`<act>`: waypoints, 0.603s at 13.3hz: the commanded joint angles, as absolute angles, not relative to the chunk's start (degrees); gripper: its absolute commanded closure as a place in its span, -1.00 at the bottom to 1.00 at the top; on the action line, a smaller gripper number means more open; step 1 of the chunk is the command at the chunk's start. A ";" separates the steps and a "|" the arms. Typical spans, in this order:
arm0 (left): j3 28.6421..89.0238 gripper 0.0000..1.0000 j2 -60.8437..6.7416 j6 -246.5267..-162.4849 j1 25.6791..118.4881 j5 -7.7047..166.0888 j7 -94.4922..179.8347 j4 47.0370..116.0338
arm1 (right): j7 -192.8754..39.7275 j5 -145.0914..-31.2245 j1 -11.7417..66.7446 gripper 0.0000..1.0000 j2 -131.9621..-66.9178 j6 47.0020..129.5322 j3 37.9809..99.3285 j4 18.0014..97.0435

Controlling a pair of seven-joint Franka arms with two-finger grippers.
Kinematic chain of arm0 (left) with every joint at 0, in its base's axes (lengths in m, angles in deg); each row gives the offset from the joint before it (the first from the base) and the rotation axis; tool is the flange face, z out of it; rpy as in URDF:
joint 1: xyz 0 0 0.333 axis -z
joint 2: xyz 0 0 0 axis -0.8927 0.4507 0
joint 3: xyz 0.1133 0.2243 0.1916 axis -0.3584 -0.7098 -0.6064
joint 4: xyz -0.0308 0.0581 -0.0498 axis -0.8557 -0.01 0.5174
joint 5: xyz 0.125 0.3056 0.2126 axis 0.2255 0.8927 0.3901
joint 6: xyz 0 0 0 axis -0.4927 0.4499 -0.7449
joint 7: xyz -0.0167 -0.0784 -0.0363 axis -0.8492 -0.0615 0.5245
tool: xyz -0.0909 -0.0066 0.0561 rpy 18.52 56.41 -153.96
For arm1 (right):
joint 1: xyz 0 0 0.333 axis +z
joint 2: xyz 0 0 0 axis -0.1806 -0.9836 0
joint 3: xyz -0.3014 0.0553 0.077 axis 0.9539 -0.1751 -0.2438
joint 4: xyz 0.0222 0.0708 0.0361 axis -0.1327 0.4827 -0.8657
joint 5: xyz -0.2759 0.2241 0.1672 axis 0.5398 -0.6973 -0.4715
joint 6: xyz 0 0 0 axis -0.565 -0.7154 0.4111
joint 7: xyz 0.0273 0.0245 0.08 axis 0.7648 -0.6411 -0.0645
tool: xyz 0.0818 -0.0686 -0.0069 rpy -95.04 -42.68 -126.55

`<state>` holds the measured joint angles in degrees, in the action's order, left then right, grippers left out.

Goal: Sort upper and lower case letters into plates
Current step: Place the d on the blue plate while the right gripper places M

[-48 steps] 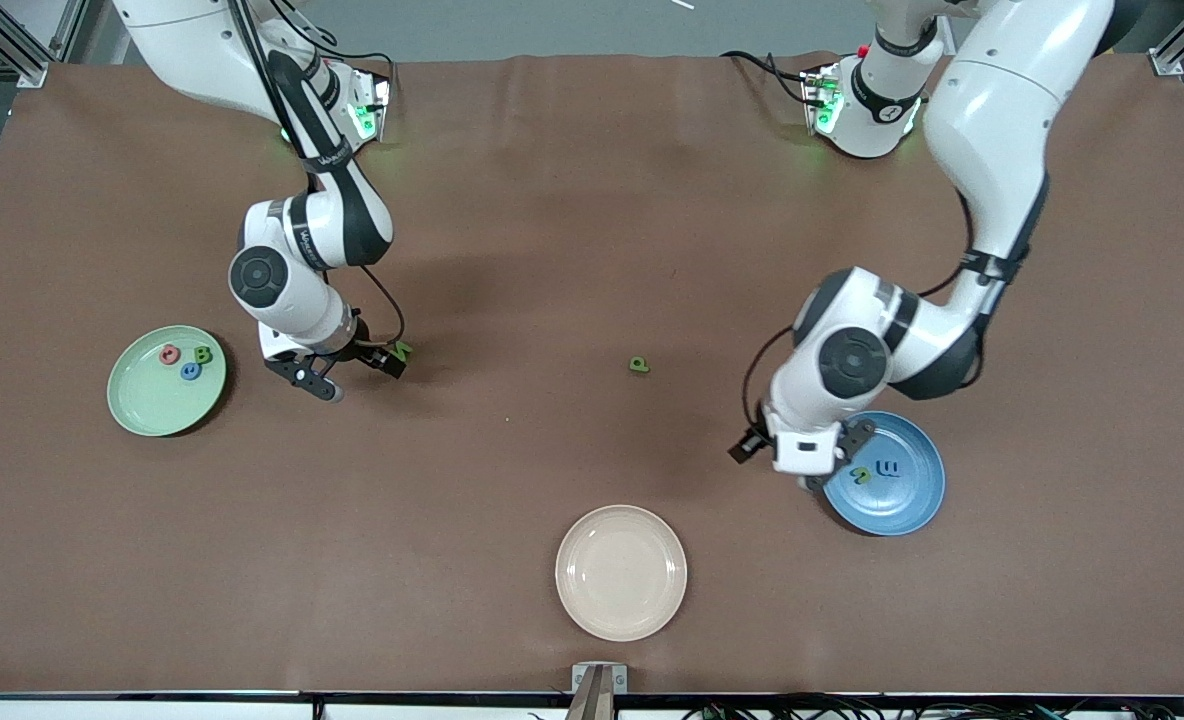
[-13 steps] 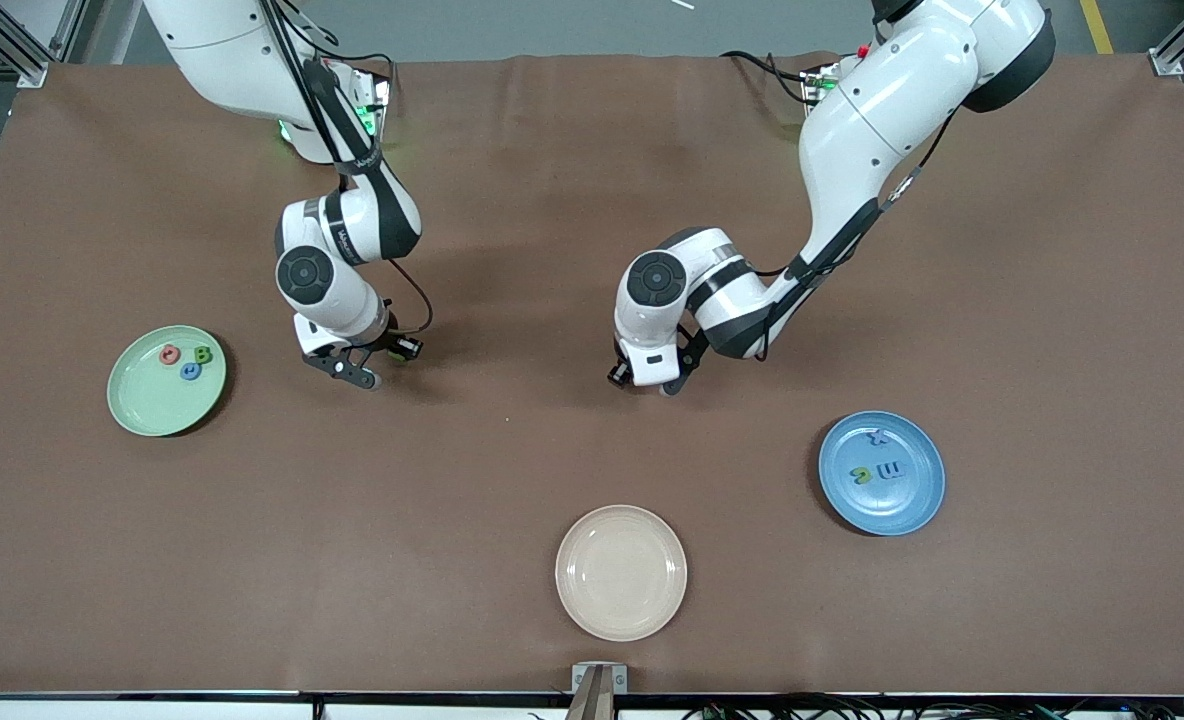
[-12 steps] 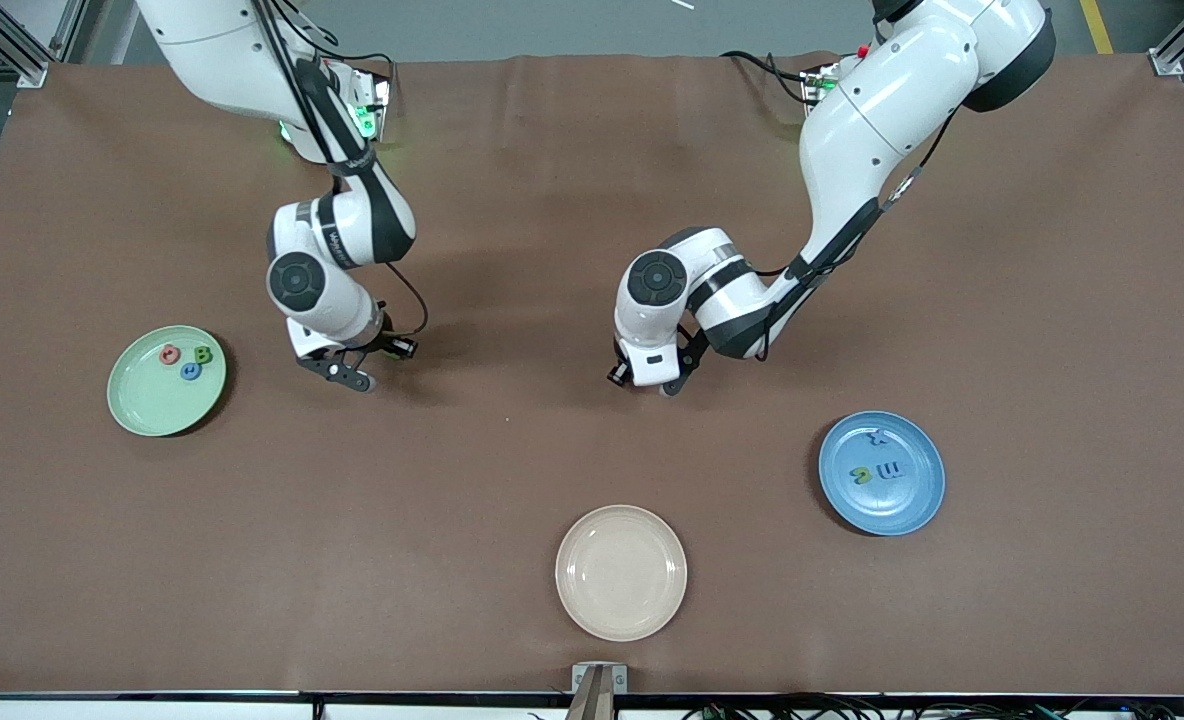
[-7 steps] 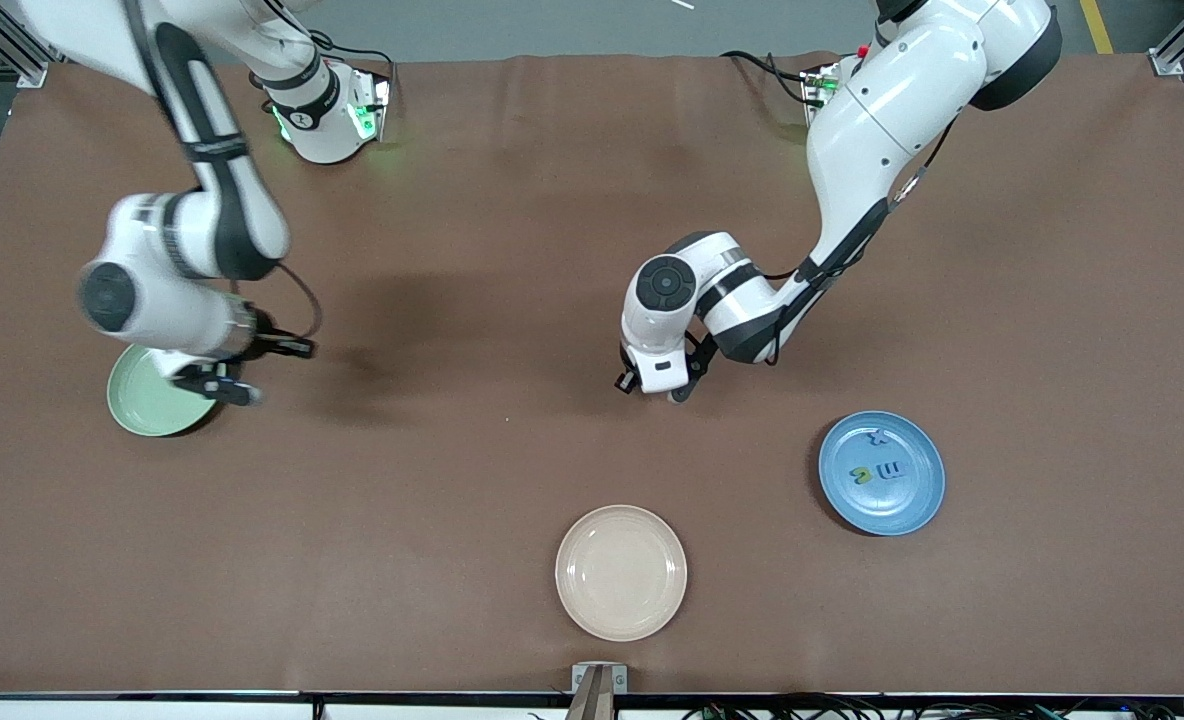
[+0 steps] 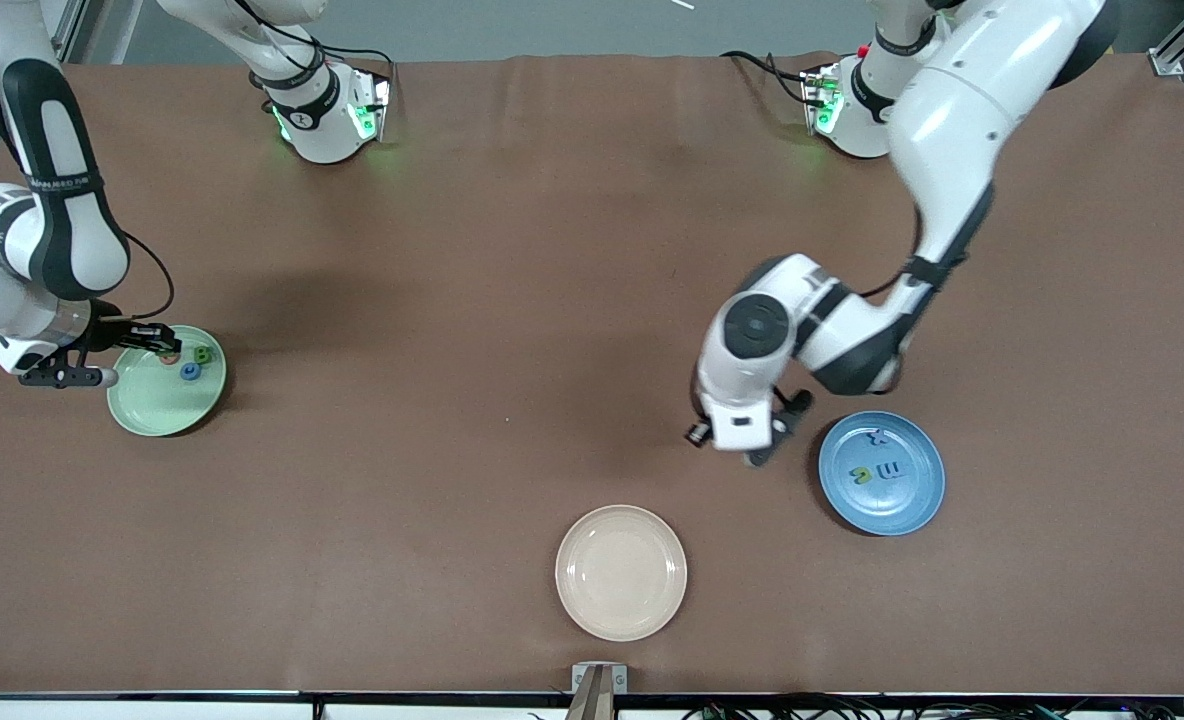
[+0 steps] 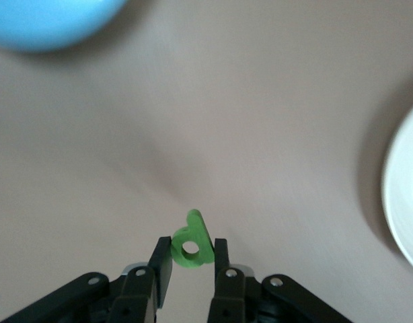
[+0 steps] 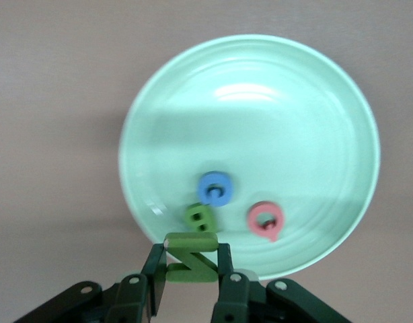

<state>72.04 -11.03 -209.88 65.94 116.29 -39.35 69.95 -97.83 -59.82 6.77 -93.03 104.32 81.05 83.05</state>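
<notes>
My right gripper (image 5: 155, 347) (image 7: 192, 252) hangs over the rim of the light green plate (image 5: 152, 412) (image 7: 260, 114), shut on a green Z letter (image 7: 193, 272). In that plate lie a red-pink letter (image 5: 167, 355) (image 7: 265, 219), a small green letter (image 5: 204, 354) (image 7: 198, 215) and a blue letter (image 5: 190, 371) (image 7: 214, 188). My left gripper (image 5: 764, 445) (image 6: 191, 245) is over bare table beside the blue plate (image 5: 897, 503) (image 6: 45, 20), shut on a green letter with a round hole (image 6: 200, 232). The blue plate holds a blue x (image 5: 879, 436), a green letter (image 5: 860, 475) and another blue letter (image 5: 893, 470).
A cream plate (image 5: 620, 572) (image 6: 409, 195) sits near the table's front edge, between the two coloured plates. A brown mat (image 5: 512, 300) covers the table.
The left gripper shut on the green letter at mid-table and carried it toward the blue plate. The right arm swung with the Z from beside the light green plate to over it.
</notes>
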 commanded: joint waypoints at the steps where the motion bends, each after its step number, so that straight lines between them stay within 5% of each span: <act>1: 72.59 1.00 -12.59 -207.67 58.58 117.19 -26.42 71.47 | -100.28 -59.13 5.13 0.59 -97.23 109.74 79.90 83.30; 6: 72.24 0.94 -10.85 -208.10 48.55 117.19 -7.77 71.47 | -102.22 -59.31 2.94 0.58 -99.79 113.27 79.90 82.87; 8: 72.24 0.65 -10.14 -208.46 47.30 117.28 -6.17 71.38 | -102.22 -59.31 2.84 0.58 -100.58 113.36 79.90 81.29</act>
